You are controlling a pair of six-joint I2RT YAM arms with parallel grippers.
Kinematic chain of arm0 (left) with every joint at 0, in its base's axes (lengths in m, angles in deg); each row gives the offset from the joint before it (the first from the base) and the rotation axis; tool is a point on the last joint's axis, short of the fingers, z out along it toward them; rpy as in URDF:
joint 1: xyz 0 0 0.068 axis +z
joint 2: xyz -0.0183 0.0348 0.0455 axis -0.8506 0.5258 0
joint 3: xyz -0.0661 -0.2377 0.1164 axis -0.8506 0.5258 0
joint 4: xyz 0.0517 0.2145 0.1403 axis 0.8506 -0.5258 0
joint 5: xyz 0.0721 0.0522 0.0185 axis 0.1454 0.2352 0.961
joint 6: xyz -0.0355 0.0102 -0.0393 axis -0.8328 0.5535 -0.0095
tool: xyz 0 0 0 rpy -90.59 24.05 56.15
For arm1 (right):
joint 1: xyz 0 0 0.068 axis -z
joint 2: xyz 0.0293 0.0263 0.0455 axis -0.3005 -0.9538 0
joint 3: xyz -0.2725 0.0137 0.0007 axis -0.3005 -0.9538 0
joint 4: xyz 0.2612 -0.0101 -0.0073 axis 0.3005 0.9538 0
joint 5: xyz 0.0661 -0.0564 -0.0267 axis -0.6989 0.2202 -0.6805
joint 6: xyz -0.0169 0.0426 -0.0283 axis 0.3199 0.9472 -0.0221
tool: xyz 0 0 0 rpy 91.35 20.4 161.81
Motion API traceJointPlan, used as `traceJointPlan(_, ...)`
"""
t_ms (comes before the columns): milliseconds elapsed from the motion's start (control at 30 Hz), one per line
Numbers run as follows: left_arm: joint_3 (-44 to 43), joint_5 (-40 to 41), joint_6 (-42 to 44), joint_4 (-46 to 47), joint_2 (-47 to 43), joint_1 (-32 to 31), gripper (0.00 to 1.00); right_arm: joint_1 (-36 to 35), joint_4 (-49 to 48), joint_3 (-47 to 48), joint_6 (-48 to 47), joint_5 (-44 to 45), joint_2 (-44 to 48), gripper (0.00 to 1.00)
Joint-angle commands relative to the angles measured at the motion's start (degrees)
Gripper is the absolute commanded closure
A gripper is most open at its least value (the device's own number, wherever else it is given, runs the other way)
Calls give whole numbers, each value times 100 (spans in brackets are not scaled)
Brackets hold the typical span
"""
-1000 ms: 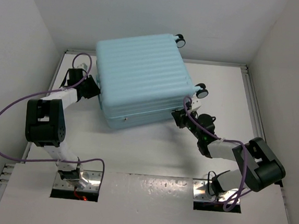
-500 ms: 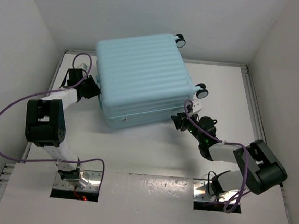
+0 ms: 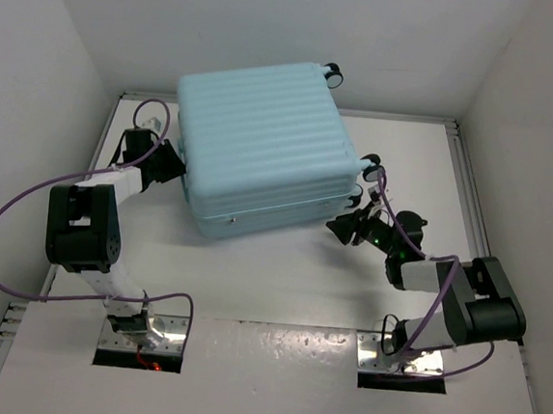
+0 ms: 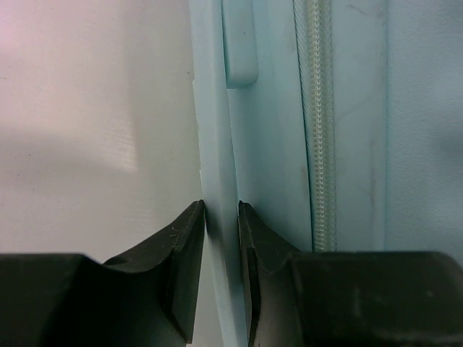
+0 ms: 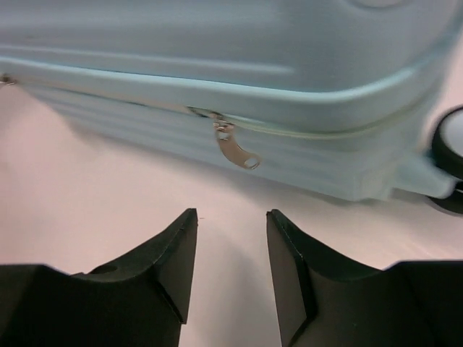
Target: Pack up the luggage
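**Step in hand.** Zipper operation on the closed suitcase (image 3: pixel 258 142). The suitcase lies flat on the table (image 3: pixel 279 285), ribbed shell up, between the two grippers. The shell halves appear to be together. Whether the zipper is to be run shut or opened cannot be determined.

**Left gripper** (image 4: pixel 221 210). The fingers are drawn nearly together with the thin handle on the suitcase side wall between them. This is judged to be a clamp on that handle, bracing the case. The zipper track (image 4: pixel 316 123) runs just to the right of the fingers, parallel to them.

**Right gripper** (image 5: pixel 231 217). The fingers are spread and hold nothing. The zipper pull (image 5: pixel 235 148) hangs from the seam directly ahead of the gap between the fingers, near but not touching. A black wheel (image 5: pixel 450 144) sits ahead and to the right, at the suitcase corner.

**Next move.** Advance the right gripper until the pull tab sits between the fingers, then close. The tab is small, thin and likely free to swing, so alignment must be exact. Otherwise the fingers may push the tab aside or meet the shell. The left gripper should hold its clamp so the case does not slide.
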Motion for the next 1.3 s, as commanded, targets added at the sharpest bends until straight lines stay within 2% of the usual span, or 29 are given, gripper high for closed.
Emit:
traceJointPlan(0,249,-511,130,-343,166,-79,69,64,-800,326,242,-1273,-240,56)
traceJointPlan(100,249,-511,130,-343,166,-79,69,-40,-1099,326,182,-1459,-345,50)
traceJointPlan(167,249,-511,130,-396,166,-79,69,-163,-1239,213,-28,-1117,-319,47)
traceJointPlan(233,249,-458,130,-396,166,-79,69,-278,-1275,186,-56,-390,-284,46)
traceJointPlan(333,249,-458,130,-448,166,-79,69,-637,-1249,124,-319,447,-187,46)
traceJointPlan(367,249,-458,130,-449,166,-79,69,-691,-1205,124,-468,980,-179,48)
traceJointPlan(467,249,-396,130,-449,166,-79,69,-946,-1013,194,-636,1614,-170,51)
traceJointPlan(700,197,-396,130,-449,166,-79,69,-1438,-774,396,-970,2838,-284,54)
traceJointPlan(833,196,-396,130,-449,219,-79,69,-1447,-738,493,-961,2936,-354,55)
traceJointPlan(1200,380,-396,130,-449,202,-79,69,-1412,-774,634,-917,3068,-495,90)
traceJointPlan(1267,459,-396,130,-449,149,-79,63,-1351,-888,617,-917,2963,-503,97)
